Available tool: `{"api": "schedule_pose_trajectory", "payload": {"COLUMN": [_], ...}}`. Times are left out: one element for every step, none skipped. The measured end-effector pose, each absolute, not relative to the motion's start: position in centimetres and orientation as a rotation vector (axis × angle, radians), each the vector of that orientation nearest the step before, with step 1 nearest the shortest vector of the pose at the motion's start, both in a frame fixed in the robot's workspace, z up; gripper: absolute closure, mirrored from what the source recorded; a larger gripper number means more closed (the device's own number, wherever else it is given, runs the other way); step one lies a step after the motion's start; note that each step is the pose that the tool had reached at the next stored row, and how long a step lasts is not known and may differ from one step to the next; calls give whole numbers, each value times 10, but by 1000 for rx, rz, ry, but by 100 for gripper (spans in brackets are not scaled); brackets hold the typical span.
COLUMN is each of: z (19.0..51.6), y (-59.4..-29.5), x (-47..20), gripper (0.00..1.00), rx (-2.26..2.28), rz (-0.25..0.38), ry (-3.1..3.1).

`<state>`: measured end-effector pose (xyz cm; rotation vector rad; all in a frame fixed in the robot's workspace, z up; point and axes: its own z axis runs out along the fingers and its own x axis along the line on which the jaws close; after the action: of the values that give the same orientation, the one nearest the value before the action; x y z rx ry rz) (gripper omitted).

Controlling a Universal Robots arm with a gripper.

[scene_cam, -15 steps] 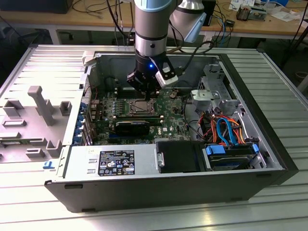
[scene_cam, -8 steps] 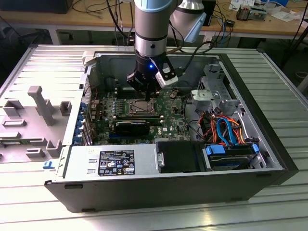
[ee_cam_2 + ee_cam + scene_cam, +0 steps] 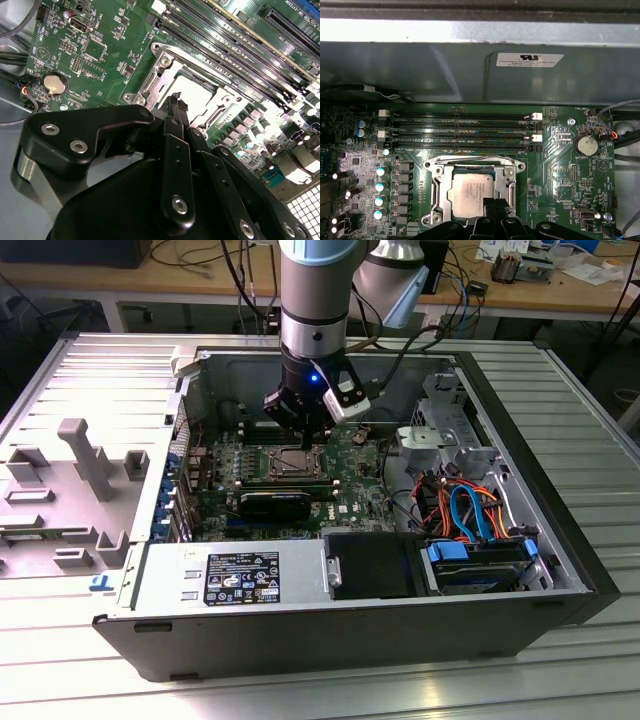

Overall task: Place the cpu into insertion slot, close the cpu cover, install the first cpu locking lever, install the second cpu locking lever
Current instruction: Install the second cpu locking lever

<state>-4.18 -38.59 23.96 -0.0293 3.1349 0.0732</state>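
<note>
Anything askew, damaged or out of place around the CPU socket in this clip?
Nothing stands out. The cpu sits flat and square inside the cpu cover, which lies down over the insertion slot. The gripper is at the chip's edge. The memory slots and green board look intact.

Silver-blue arm (image 3: 313, 300); black, silver-screwed claw (image 3: 179, 102).

You have the gripper (image 3: 303, 436) hanging directly over the insertion slot (image 3: 297, 462), near the middle of the green board (image 3: 345, 485) inside the open computer case (image 3: 520, 390). In the first wrist view the cpu (image 3: 472, 191) lies in the slot with the cpu cover (image 3: 437, 175) framing it. The memory slots (image 3: 460, 131) run alongside the socket, between it and the case wall.
</note>
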Motion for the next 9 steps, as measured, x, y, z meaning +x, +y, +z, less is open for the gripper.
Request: {"api": "schedule_pose_trajectory", "payload": {"z": [240, 240, 240, 240, 240, 240, 244, 245, 245], "y": [-386, -386, -386, -386, -386, -386, -386, -386, -386], "x": [-42, -42, -42, -42, -42, -42, -42, -42, -42], "gripper": [89, 89, 89, 89, 89, 89, 89, 89, 89], "rx": [-29, -29, -29, -29, -29, -29, -29, -30, -30], "rz": [73, 73, 73, 73, 73, 73, 69, 67, 66], "ry": [3135, 3135, 3135, 3135, 3135, 3135, 3135, 3135, 3135]}}
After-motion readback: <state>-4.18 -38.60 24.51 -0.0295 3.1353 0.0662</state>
